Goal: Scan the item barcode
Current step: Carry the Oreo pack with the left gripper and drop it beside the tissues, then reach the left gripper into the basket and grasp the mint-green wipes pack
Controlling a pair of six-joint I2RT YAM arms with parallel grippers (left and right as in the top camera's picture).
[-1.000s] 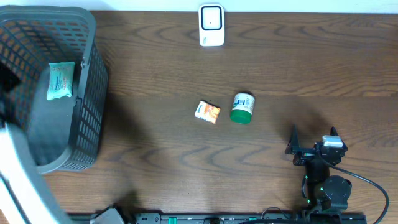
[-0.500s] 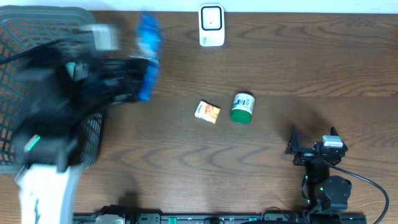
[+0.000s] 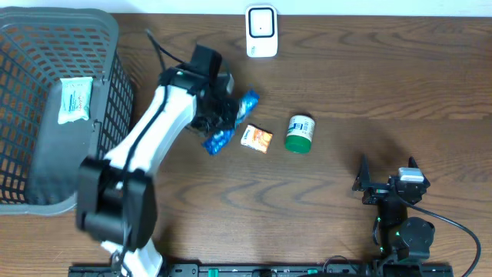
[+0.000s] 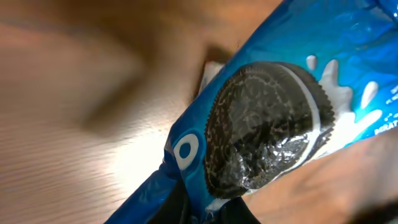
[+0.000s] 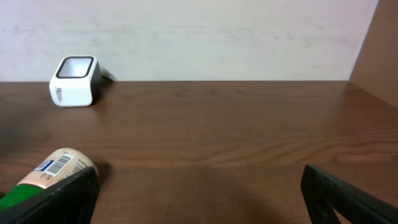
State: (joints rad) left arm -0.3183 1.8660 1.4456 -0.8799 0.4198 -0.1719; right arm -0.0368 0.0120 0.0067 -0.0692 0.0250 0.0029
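My left gripper (image 3: pixel 221 117) is shut on a blue cookie packet (image 3: pixel 217 141), which hangs tilted just left of a small orange packet (image 3: pixel 257 138). In the left wrist view the packet (image 4: pixel 267 124) fills the frame, showing a printed cookie, with the table close below; no barcode shows on this face. The white scanner (image 3: pixel 261 31) stands at the table's back edge, well beyond the packet. My right gripper (image 3: pixel 387 178) rests open near the front right with nothing between its fingers (image 5: pixel 348 199). It faces the table's back edge, with the scanner (image 5: pixel 74 81) off to the left.
A green-capped can (image 3: pixel 299 133) lies right of the orange packet, its barcode label visible in the right wrist view (image 5: pixel 43 177). A grey mesh basket (image 3: pixel 108 115) at the left holds a pale green packet (image 3: pixel 75 100).
The left arm has swung out of the basket area to the right and toward the table's middle, carrying the blue packet. The right arm has not moved.
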